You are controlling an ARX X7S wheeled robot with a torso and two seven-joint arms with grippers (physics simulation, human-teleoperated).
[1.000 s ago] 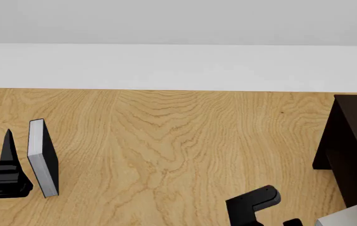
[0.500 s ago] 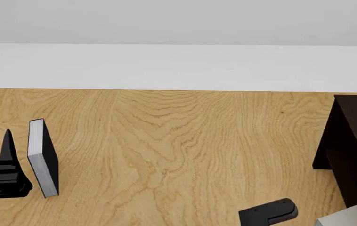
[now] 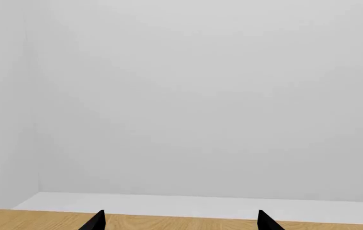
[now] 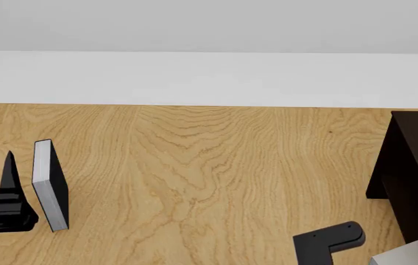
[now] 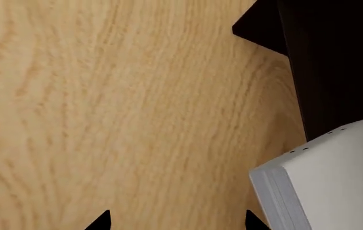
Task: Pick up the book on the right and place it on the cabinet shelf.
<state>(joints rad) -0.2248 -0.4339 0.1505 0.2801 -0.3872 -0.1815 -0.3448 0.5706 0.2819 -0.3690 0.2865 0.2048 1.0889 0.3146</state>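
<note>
The light-grey book (image 5: 334, 177) lies at the near right of the wooden table (image 4: 209, 165), right against the front of the dark cabinet (image 4: 415, 171), which rises from the table's right edge. In the head view only its corner (image 4: 415, 251) peeks in at the bottom right.

The right gripper (image 5: 175, 221) hovers over bare wood just beside that book, its 2 fingertips spread with nothing between them; one tip sits near the book's white page edge, not touching as far as I can see. From the head camera you only see a black bracket of the right arm (image 4: 330, 240).

Over on the left, a black-covered book (image 4: 50, 185) stands upright on the table, with the left gripper (image 3: 180, 221) just beside it, fingers apart, holding nothing.
</note>
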